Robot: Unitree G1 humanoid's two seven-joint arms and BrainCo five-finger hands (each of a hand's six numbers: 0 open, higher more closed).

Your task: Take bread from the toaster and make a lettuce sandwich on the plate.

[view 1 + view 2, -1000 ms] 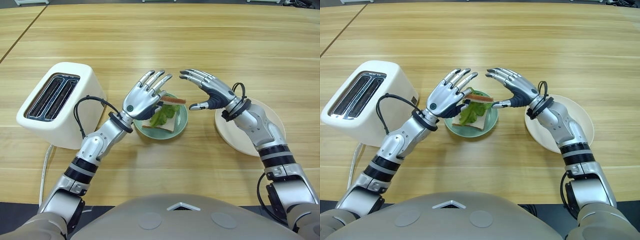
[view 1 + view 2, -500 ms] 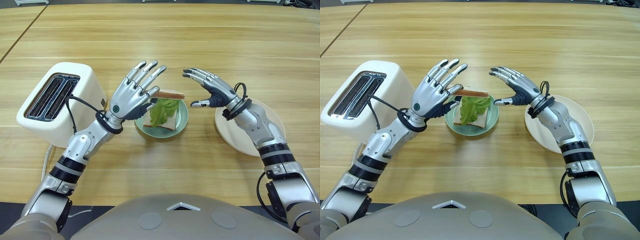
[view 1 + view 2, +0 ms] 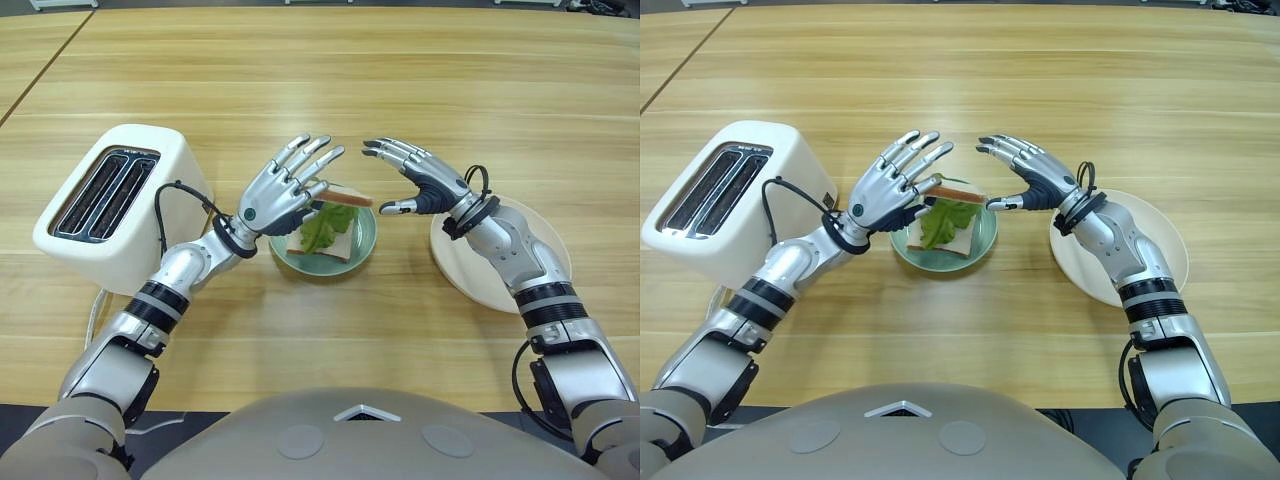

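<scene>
- Left hand is fanned out wide, but its thumb and lowest finger pinch the left end of the top slice, so it's gripping bread.
- That slice sticks out to the hand's right. It's a bit tilted and held up over the lettuce, not lying flat on it.
- Just below and right of that hand, the lettuce sits on the bottom slice, and both are on the green plate.
- Right hand is open and holding nothing, with its fingers loosely bent and its thumb pointing in toward the slice. The thumb tip is near the slice's right end, and they look apart as far as I can tell.
- It hovers just right of the green plate, and the white plate is under its wrist and forearm.
- Toaster is off to the left of the left hand, beside that forearm, slots facing up.
- Everything's on a wooden table.
</scene>
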